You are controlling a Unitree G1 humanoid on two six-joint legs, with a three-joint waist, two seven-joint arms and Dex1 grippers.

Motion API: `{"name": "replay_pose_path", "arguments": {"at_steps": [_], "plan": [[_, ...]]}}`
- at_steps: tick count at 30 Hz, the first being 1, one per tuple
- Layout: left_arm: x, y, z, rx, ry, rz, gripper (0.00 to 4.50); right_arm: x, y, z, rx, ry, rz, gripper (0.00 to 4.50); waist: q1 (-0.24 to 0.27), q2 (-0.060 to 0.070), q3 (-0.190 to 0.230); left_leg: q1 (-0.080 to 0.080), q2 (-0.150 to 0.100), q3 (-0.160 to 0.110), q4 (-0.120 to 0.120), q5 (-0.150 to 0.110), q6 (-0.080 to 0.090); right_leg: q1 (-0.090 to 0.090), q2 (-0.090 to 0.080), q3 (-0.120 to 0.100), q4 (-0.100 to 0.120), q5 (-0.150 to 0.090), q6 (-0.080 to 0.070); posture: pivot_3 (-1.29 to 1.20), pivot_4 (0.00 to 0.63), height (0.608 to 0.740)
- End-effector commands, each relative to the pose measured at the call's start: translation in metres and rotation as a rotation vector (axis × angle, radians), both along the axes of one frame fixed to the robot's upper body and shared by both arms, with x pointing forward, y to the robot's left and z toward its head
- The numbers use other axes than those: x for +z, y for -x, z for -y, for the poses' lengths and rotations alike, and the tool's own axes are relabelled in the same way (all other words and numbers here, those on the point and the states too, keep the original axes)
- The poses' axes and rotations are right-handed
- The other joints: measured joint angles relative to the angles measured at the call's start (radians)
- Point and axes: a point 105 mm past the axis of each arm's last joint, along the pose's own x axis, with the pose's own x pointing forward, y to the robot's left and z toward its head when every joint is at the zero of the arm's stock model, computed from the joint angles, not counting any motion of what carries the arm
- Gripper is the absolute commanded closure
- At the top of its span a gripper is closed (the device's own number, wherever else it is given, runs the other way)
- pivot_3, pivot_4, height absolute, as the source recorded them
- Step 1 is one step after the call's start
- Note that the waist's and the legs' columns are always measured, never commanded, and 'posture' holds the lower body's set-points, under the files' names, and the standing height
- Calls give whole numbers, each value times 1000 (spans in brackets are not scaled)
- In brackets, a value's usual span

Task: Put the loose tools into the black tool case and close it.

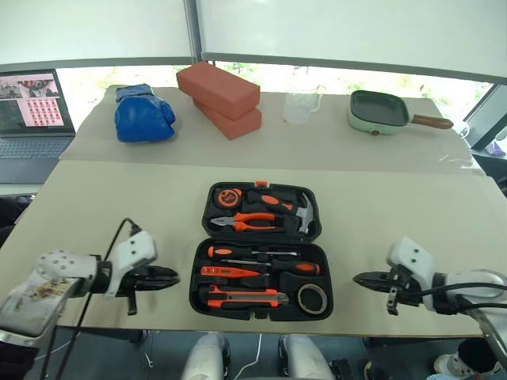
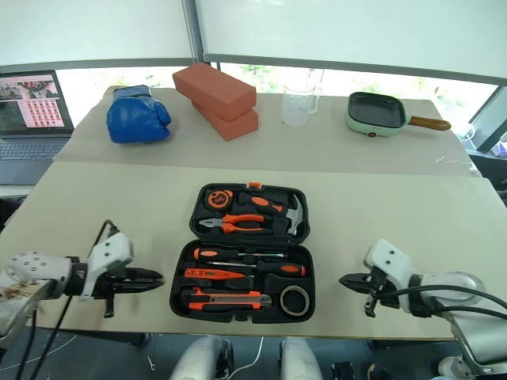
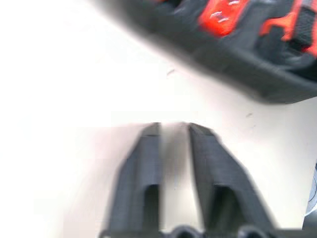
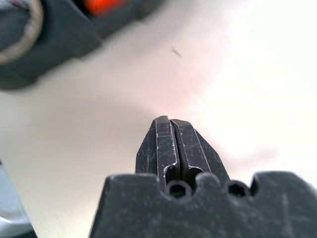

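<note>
Beige tabletop [image 1: 119,206] is seen spread beneath everything, and near its front edge the black tool case [image 1: 261,249] is laid fully open, lid half away from the robot and tray half toward it. In the tray the two black-and-orange screwdrivers [image 1: 265,253], the slim orange screwdriver [image 1: 230,271], the utility knife [image 1: 242,298] and the small tape roll [image 1: 312,298] are all seated in their moulded slots, so the loading step is judged finished and only the closing is left. Beside the case on the left, apart from it, the left gripper [image 1: 168,279] is held with its fingers a narrow gap apart and nothing between them. On the other side, likewise clear of the case, the right gripper [image 1: 363,279] is pressed closed on nothing. For the next move, the far lid edge would have to be reached, lifted and folded toward the robot, then pressed down until the orange latch [image 1: 261,184] is caught.
</note>
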Motion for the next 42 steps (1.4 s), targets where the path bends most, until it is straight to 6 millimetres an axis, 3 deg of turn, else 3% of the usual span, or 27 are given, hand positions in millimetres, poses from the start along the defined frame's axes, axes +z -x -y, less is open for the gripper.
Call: {"name": "replay_pose_path", "arguments": {"at_steps": [1, 6, 10, 14, 21, 23, 24, 26, 32, 33, 37, 42], "plan": [[18, -32, -12, 189, 92, 19, 1966, 23, -18, 5, -50, -42, 70, 3642, 1, 0, 0, 0, 0, 0, 0, 0, 0, 0, 0, 0, 0, 0, 0, 0, 150, 738], [38, -71, 9, 301, 254, -41, 103, 43, -48, -5, -123, -165, 73, 1889, 7, -2, 1, -2, -2, 0, 2, 2, -1, 0, 0, 0, 1, 1, 2, 0, 150, 738], [47, -90, 32, 348, 320, -131, 0, 55, -74, -19, -187, -268, 42, 560, 7, -2, 0, -5, -3, -1, 2, 2, -1, -2, 0, 0, 1, 2, 2, 0, 150, 738], [53, -108, 46, 403, 349, -153, 0, 57, -95, -33, -258, -336, -37, 560, 3, -2, 1, -7, -3, -2, 2, 2, -1, -4, 0, 0, 1, 2, 2, 0, 150, 738], [40, -113, 59, 406, 307, -184, 0, 50, -106, -47, -271, -353, -114, 560, -1, -2, 1, -8, -4, -2, 1, 2, -1, -4, 0, 0, 0, 2, 2, 0, 150, 738], [35, -110, 63, 393, 295, -213, 0, 42, -105, -52, -262, -335, -137, 1070, -1, -2, 1, -8, -4, -2, 1, 2, -1, -4, 0, 0, 0, 2, 2, 0, 150, 738], [30, -110, 62, 398, 275, -205, 258, 37, -104, -54, -244, -302, -131, 1216, -2, -2, 1, -8, -4, -2, 1, 2, -1, -4, 0, 0, 0, 2, 2, 0, 150, 738], [26, -110, 61, 405, 257, -188, 752, 32, -101, -57, -230, -277, -134, 1914, -2, -2, 1, -7, -4, -2, 1, 2, -1, -4, 0, 0, 0, 2, 2, 0, 150, 738], [25, -108, 71, 383, 280, -194, 2923, 33, -97, -67, -186, -257, -123, 3929, -2, -3, 0, -7, -4, -2, 2, 2, -1, -3, -1, 0, 1, 2, 2, 0, 150, 738], [25, -108, 72, 380, 282, -193, 3444, 34, -97, -68, -181, -259, -120, 4336, -3, -3, 0, -6, -3, -2, 2, 2, -1, -2, -1, 0, 1, 2, 2, 0, 150, 738], [26, -106, 75, 373, 301, -191, 4473, 38, -97, -72, -167, -271, -104, 4500, 0, -2, -1, -3, -4, -2, 2, 2, -1, 0, -1, 0, 2, 3, 2, 0, 150, 738], [45, -105, 83, 318, 403, -108, 4473, 50, -99, -75, -154, -304, -43, 4500, -2, -2, -1, -3, -4, -2, 2, 2, -2, 0, -1, 0, 3, 3, 2, 0, 150, 738]]}}
